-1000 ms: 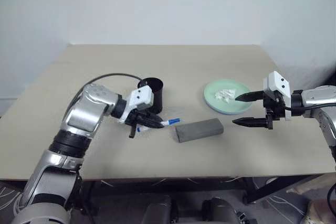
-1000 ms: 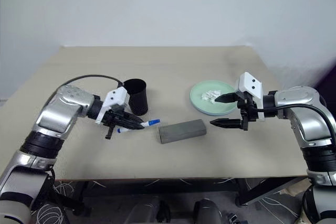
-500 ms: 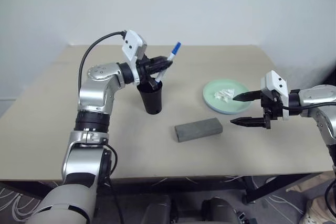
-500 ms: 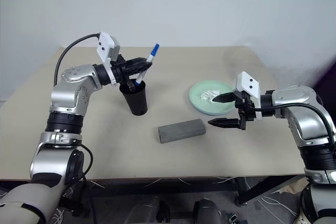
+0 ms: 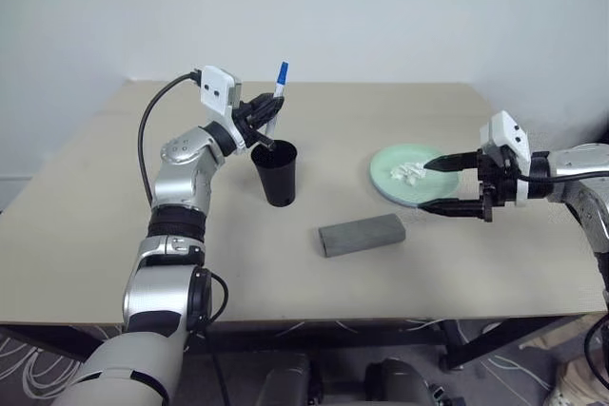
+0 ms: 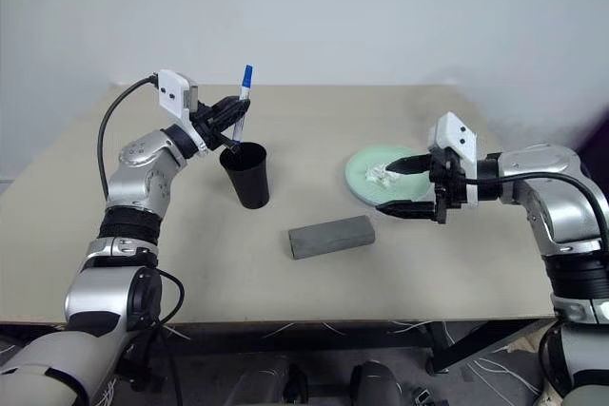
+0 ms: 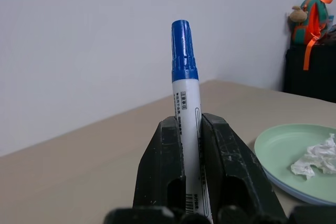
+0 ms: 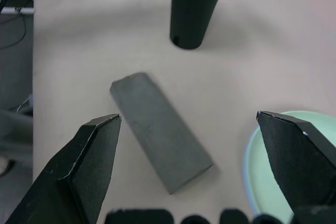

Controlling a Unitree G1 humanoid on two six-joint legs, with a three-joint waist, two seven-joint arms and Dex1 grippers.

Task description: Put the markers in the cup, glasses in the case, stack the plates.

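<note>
Marker [image 5: 279, 86], blue-capped, held upright in left tool [image 5: 264, 117], clamped on its barrel, lower end at cup [image 5: 276, 171] rim. Right tool [image 5: 445, 183] wide, empty, beside green plate [image 5: 385, 181]. Risk: off-centre release tips marker onto tabletop [image 5: 400, 273] or topples cup.

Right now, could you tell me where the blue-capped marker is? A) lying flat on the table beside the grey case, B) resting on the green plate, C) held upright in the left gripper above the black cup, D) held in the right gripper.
C: the left gripper is shut on the blue-capped marker, cap up, with its lower end at the rim of the black cup; the right gripper is open and holds nothing.
</note>
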